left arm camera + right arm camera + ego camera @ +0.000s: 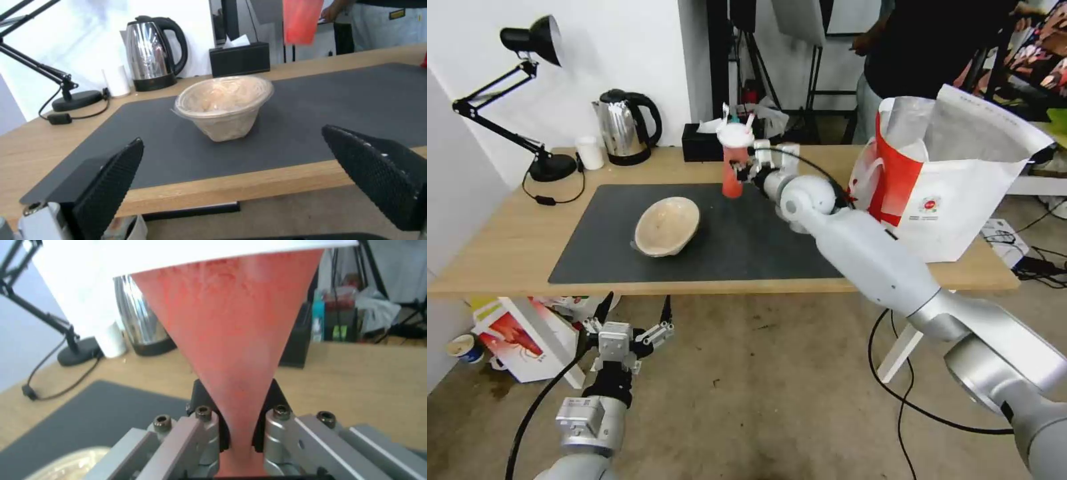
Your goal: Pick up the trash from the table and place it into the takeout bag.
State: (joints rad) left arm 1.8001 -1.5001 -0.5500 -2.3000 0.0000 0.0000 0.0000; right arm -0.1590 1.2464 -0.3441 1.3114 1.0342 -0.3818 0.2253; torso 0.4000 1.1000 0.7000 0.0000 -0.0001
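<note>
My right gripper (740, 175) is shut on the lower part of the tall red cup (733, 167), which has a white lid and hangs upright above the back edge of the dark mat (747, 247). The right wrist view shows the pads (267, 406) clamping the cup (231, 340). The shallow beige bowl (667, 227) sits tilted on the mat's left half, and in the left wrist view this bowl (222, 106) has a clear film cover. My left gripper (635, 313) is held open in front of the table's (507, 247) front edge, facing the bowl. The takeout bag (954, 193) stands open at the table's right end.
Along the back edge are a black desk lamp (527, 100), a small white cup (589, 153), a steel kettle (624, 127) and a black tissue box (704, 143). A red-and-white box (520, 337) lies on the floor under the left end. A person stands behind the bag.
</note>
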